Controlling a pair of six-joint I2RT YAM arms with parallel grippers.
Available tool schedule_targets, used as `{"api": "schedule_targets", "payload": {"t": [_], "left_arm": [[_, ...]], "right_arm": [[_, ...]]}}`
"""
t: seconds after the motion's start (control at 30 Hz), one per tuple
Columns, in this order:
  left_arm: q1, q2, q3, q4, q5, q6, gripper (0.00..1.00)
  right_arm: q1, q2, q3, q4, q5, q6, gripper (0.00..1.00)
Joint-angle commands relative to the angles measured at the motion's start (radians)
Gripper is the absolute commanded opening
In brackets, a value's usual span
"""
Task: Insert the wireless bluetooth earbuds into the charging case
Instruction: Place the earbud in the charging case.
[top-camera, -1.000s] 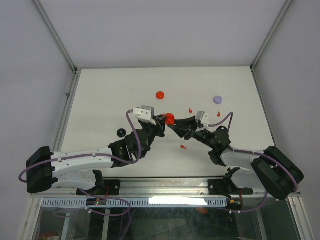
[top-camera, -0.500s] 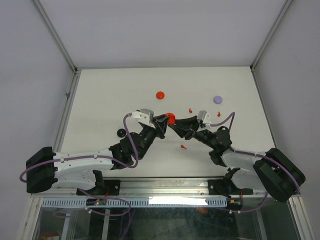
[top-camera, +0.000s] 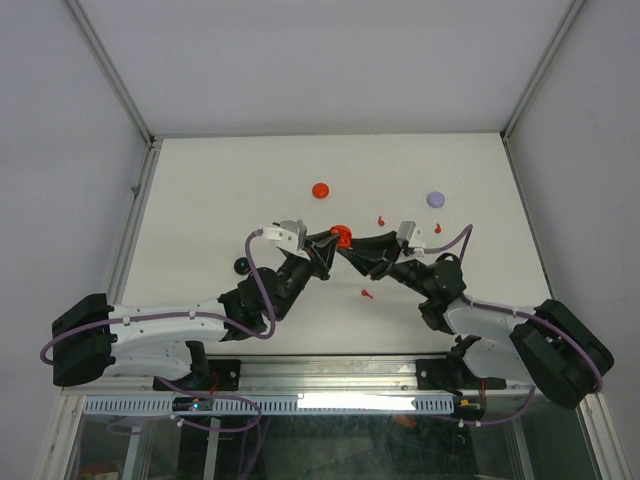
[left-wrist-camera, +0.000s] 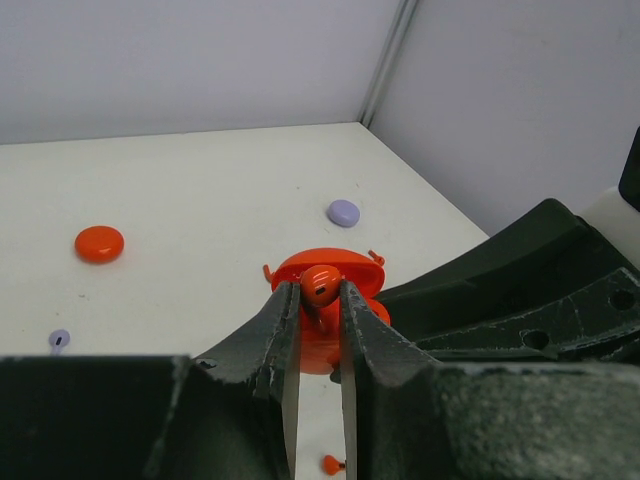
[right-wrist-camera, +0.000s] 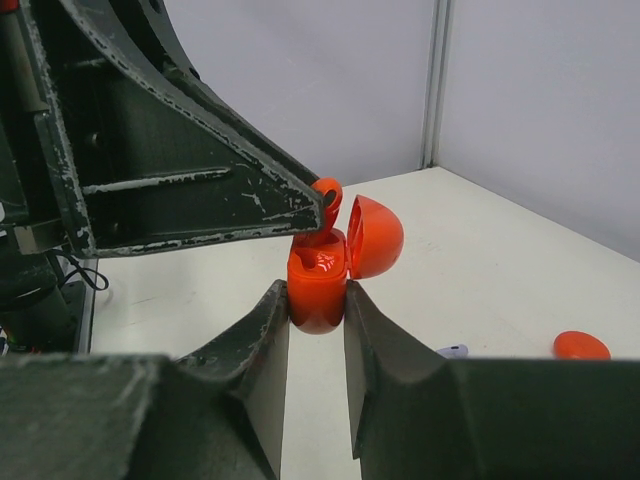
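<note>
My right gripper (right-wrist-camera: 317, 300) is shut on the body of a red charging case (right-wrist-camera: 318, 285), held above the table with its domed lid (right-wrist-camera: 373, 236) hinged open. My left gripper (left-wrist-camera: 320, 290) is shut on a red earbud (left-wrist-camera: 322, 285), whose stem points down into the open case (left-wrist-camera: 325, 345). The right wrist view shows this earbud (right-wrist-camera: 328, 195) at the case's mouth. From above, both grippers meet at the case (top-camera: 341, 236) in mid-table. Loose red earbuds (top-camera: 367, 294) (top-camera: 381, 220) (top-camera: 438, 228) lie on the table. A lavender earbud (left-wrist-camera: 59, 340) lies further off.
A red round disc (top-camera: 320, 190) and a lavender disc (top-camera: 435, 199) lie behind the grippers, and a black disc (top-camera: 241, 265) sits by the left arm. Grey walls close in the white table (top-camera: 200, 200) on three sides.
The left arm's wrist has shifted slightly toward the near side. Both grippers stay together at the case, the earbud still at its mouth.
</note>
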Motion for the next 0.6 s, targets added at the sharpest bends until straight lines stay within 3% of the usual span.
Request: {"api": "schedule_targets", "payload": {"t": [0.0,0.57], "left_arm": [[-0.010,-0.018,-0.023,0.046,0.053,0.010,0.18],[-0.011,-0.061,-0.052,-0.028,0.116,-0.052,0.21]], "right_arm": [[0.003,-0.024,0.036,0.051,0.016,0.003,0.00],[-0.002,-0.044,0.023,0.053,0.033,-0.015,0.00]]}}
